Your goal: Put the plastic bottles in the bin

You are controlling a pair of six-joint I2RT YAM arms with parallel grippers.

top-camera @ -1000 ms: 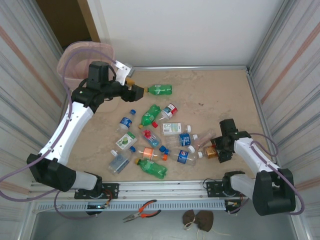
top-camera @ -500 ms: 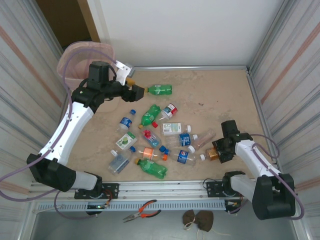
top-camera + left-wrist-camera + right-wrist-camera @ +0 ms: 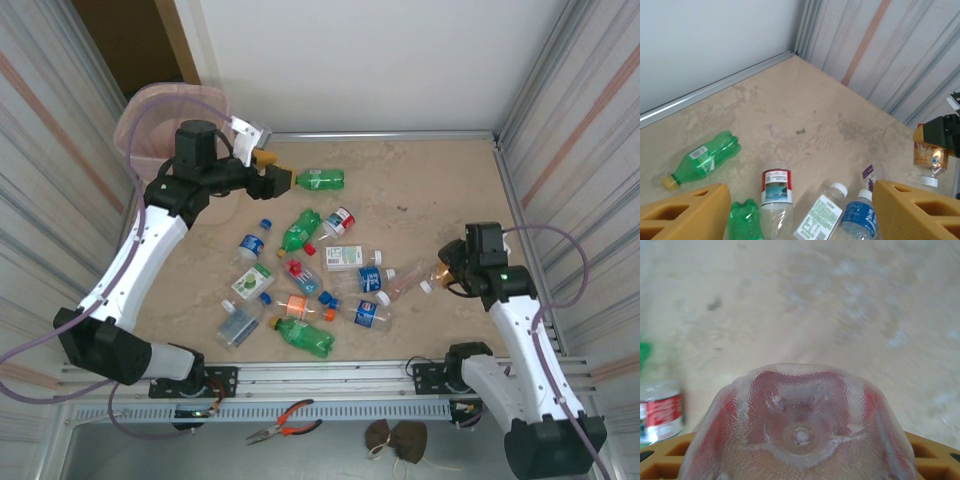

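Top view, change: right tool [image 3: 447,272] has risen off the tabletop [image 3: 440,190] at 4 o'clock, clamped on a bottle [image 3: 437,277]; that bottle is judged ready to carry.
Top view, room: bin [image 3: 140,115] stands at 10 o'clock, past the tabletop's edge; loose bottles [image 3: 300,290] crowd the centre between.
Left wrist: left tool [image 3: 801,192] has its fingers apart, empty; green bottle [image 3: 705,162] lies just ahead; bare tabletop runs to the corner walls [image 3: 880,45].
Right wrist: right tool [image 3: 795,450] pinches the bottle's base [image 3: 800,415]; bare tabletop beyond.

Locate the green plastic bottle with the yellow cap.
Top view: the green bottle lies on its side near the back wall, apart from the pile, just beyond the left gripper.
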